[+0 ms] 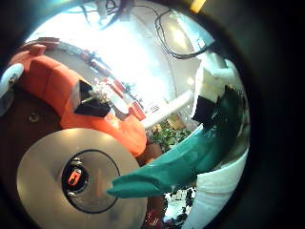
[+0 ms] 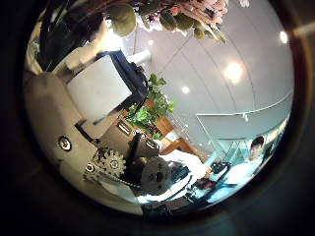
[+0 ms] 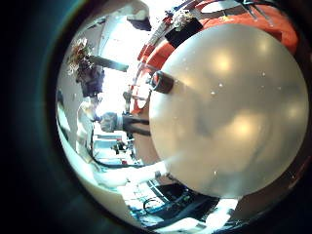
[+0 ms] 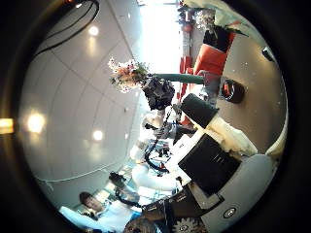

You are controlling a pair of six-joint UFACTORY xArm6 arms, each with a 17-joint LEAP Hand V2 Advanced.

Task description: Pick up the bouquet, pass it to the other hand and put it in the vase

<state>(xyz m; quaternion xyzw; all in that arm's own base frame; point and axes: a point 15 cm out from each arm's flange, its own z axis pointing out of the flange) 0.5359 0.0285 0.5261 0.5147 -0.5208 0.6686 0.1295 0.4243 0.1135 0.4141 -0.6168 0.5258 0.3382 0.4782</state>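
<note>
Clearly the left hand [image 4: 160,94] has its fingers clenched round the wrapped stem of the bouquet [image 4: 126,73], holding it in the air, apart from the vase [image 4: 231,90] standing on the round table [image 3: 234,117]. I cannot tell how the right hand [image 4: 209,150] holds its fingers.

Palm views only. I see the vase [image 1: 74,176] standing on the worktop [image 1: 38,167], under the left hand [image 4: 160,94] and close to the worktop's middle. The bouquet [image 4: 126,73] sits in the left hand, its stem end reaching over the worktop above the vase. The right hand [image 4: 209,146] is apart from the bouquet, beside the worktop. A sofa [image 1: 57,81] is behind the worktop.
</note>
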